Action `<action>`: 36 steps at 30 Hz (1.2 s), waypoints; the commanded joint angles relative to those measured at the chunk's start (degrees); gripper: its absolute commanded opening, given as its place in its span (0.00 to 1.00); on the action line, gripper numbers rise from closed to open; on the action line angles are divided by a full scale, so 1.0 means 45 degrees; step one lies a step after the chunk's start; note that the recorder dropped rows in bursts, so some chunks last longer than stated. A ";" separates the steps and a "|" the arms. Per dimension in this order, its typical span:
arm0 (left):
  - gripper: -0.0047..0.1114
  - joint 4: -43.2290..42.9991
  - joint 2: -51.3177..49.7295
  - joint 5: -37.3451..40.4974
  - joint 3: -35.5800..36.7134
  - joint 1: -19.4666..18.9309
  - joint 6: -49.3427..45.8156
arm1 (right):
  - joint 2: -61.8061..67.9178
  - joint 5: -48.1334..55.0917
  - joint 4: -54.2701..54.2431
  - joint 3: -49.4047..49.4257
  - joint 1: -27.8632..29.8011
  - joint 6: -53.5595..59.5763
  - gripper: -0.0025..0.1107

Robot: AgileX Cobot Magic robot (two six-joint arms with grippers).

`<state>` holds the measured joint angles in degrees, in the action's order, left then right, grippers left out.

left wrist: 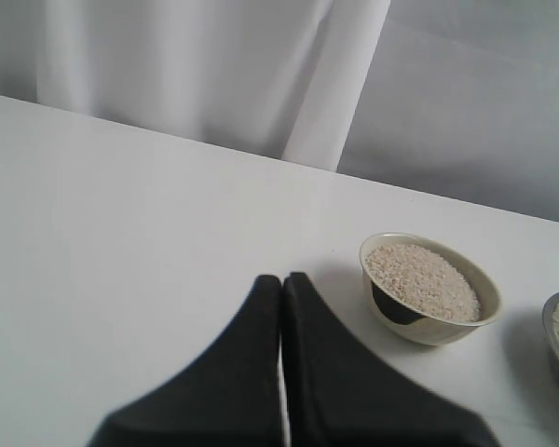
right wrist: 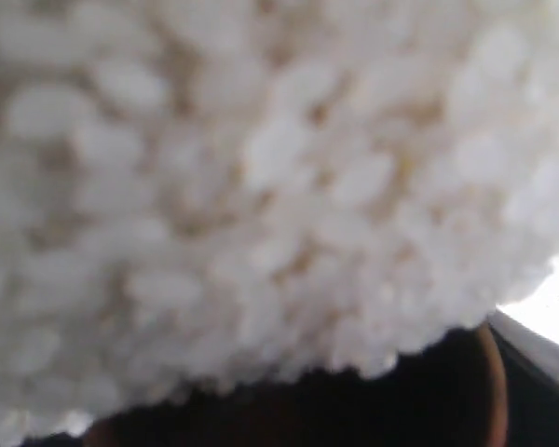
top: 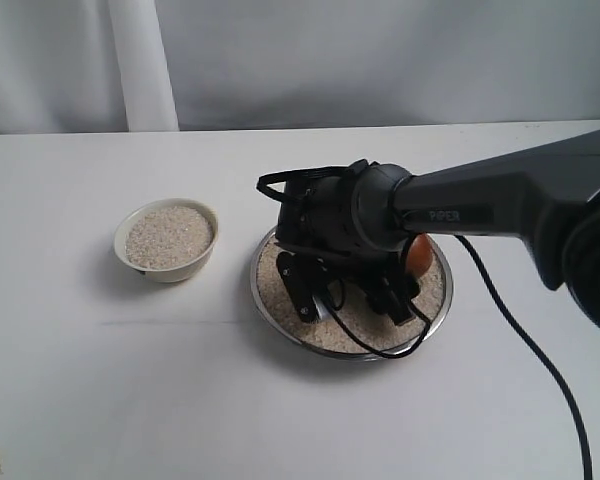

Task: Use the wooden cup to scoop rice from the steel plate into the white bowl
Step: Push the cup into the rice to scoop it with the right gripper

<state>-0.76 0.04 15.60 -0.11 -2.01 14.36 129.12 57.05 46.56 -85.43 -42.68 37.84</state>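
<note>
The right gripper [top: 350, 300] is lowered into the steel plate [top: 257, 288], its dark head set down among the rice [top: 432, 292] that covers the plate's floor. The wooden cup [top: 418, 256] shows only as a reddish-brown curve just beside the gripper, over the far right part of the plate; the rest is hidden by the arm. Whether the jaws are clamped on the cup cannot be told: the right wrist view shows only blurred grains and a dark hollow with a brown rim. The white bowl [top: 165, 272] stands to the left of the plate, near it but apart, and is filled with rice almost to the rim. The left gripper [left wrist: 281, 291] is held above the table [top: 130, 400], its fingers pressed together with nothing between them. A black cable [top: 540, 360] trails from the arm across the table.
</note>
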 commanded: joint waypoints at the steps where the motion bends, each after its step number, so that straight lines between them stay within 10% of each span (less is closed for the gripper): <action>1: 0.04 0.0052 -0.0009 -0.0083 0.0024 0.0060 0.0045 | 0.0528 -0.1491 -0.1532 0.0073 -0.0018 -0.0489 0.02; 36: 0.04 0.0052 -0.0009 -0.0083 0.0024 0.0060 0.0045 | 0.0528 -0.3529 -0.5850 0.0073 0.1227 -0.1195 0.02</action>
<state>-0.76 0.04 15.60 -0.11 -2.01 14.36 127.73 45.53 27.68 -86.51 -37.05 33.16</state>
